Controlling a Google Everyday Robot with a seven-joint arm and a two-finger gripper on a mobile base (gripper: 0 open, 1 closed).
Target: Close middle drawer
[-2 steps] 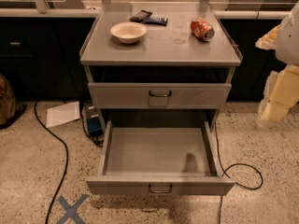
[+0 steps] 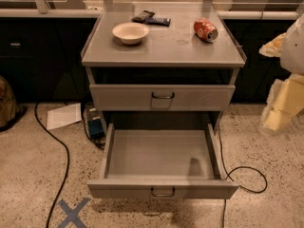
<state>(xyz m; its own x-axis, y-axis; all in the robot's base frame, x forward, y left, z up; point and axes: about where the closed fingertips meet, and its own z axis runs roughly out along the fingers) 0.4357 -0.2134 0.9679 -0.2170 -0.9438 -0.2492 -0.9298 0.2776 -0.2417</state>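
The middle drawer (image 2: 161, 188) is pulled far out of the grey cabinet, low in the camera view. Its plain tray interior is bare, and a small dark wire handle (image 2: 163, 192) sits at the centre of its low front panel. Above it, a taller-fronted drawer (image 2: 199, 98) with a square patch under its handle is shut. My arm and gripper (image 2: 281, 109) show as white and cream parts at the right edge, level with the upper drawer and to the right of the cabinet, touching neither drawer.
On the cabinet top (image 2: 161, 51) are a cream bowl (image 2: 130, 32), a tipped red can (image 2: 205, 30) and a dark flat packet (image 2: 151, 18). On the floor are a paper sheet (image 2: 64, 115), a black cable at left (image 2: 59, 156), another at right (image 2: 247, 175), and a blue tape cross (image 2: 73, 213).
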